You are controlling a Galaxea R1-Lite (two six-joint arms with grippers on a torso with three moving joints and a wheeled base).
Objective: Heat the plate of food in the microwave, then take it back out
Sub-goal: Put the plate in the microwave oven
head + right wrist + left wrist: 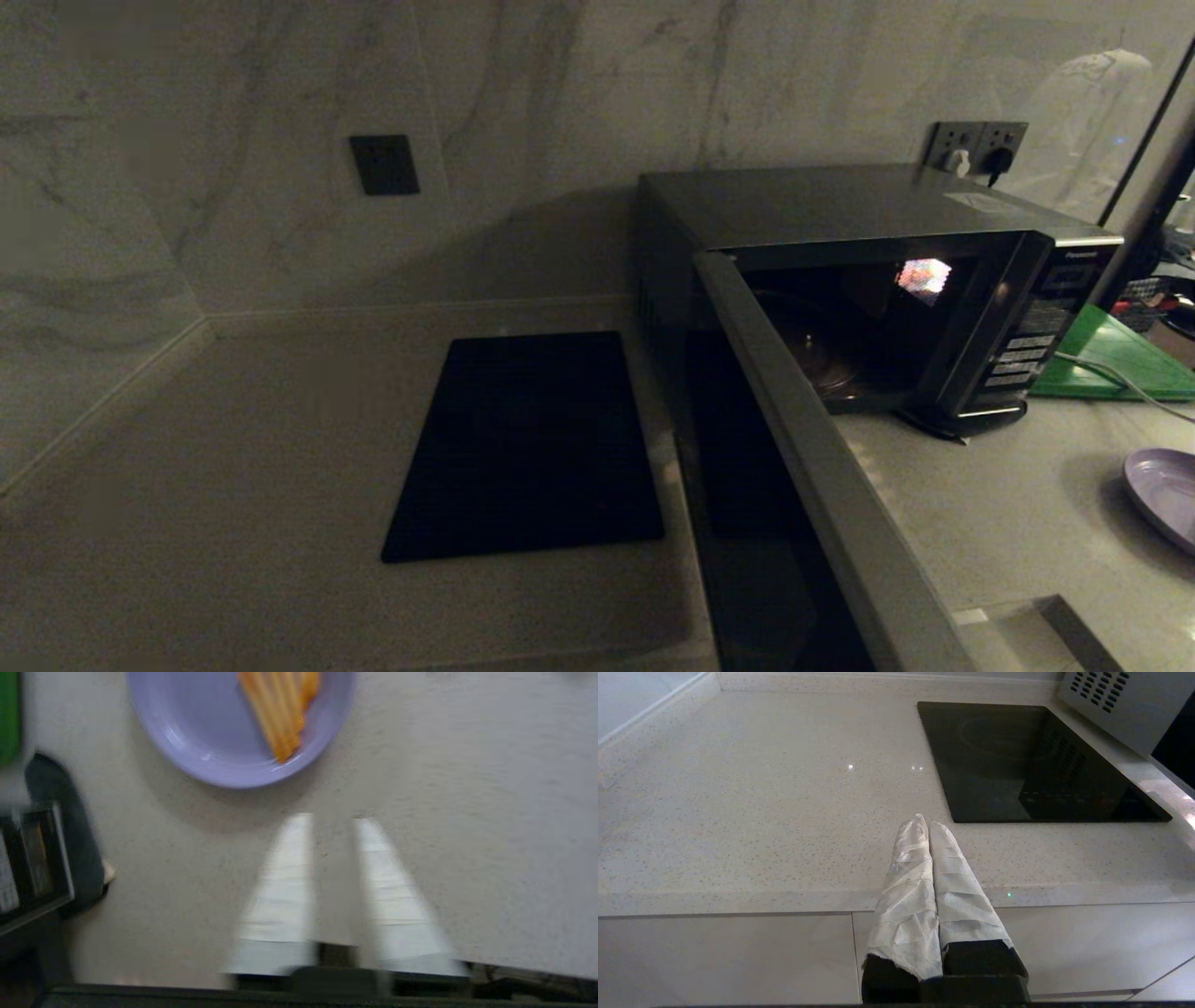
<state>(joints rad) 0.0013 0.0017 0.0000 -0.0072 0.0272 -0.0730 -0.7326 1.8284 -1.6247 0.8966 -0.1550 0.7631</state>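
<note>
Lavender plate of food (224,732), cut off at the frame edge, lies beyond the empty right gripper (334,826), fingers slightly parted.

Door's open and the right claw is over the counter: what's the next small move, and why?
Probably ease the right claw forward to the plate of food and take its near rim. The claw is open and short of the plate, which sits on the counter; the microwave is open.

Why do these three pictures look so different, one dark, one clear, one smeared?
Head view: dim, with a bright glint inside the open microwave and the plate cut off at the edge. Left wrist view: bright and sharp, small glare spots on the counter. Right wrist view: smeared by motion, blurring the plate's fries and the fingers.
</note>
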